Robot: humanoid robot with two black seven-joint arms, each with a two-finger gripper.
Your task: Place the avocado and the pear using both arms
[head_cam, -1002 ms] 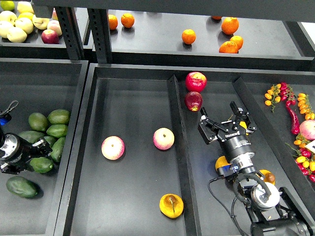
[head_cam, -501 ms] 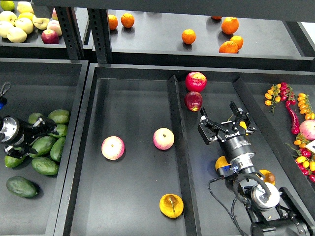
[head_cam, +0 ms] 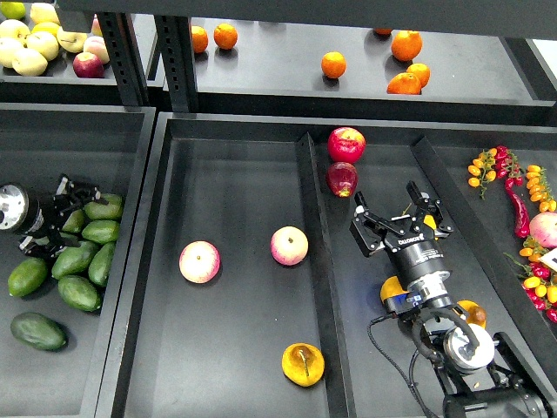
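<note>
Several dark green avocados [head_cam: 80,293] lie in the left tray, and one avocado [head_cam: 37,331] lies apart near the front. My left gripper [head_cam: 73,216] is open and empty. It reaches in from the left, low over the back of the avocado pile, with its fingers spread around the top fruits. An orange-yellow pear [head_cam: 303,364] with a dark brown blotch lies at the front of the middle tray. My right gripper [head_cam: 397,212] is open and empty, hovering over the right compartment just below a dark red apple [head_cam: 342,178].
Two pink-yellow apples [head_cam: 199,261] [head_cam: 289,246] lie in the middle tray. A red apple [head_cam: 346,144] sits at the divider's far end. Orange-yellow fruit [head_cam: 391,288] lies partly under my right arm. Oranges [head_cam: 333,64] are on the back shelf and chillies [head_cam: 515,205] at the right.
My left gripper has moved from the front of the avocado pile toward its back, and the avocados have shifted and spread. The right arm has not moved.
</note>
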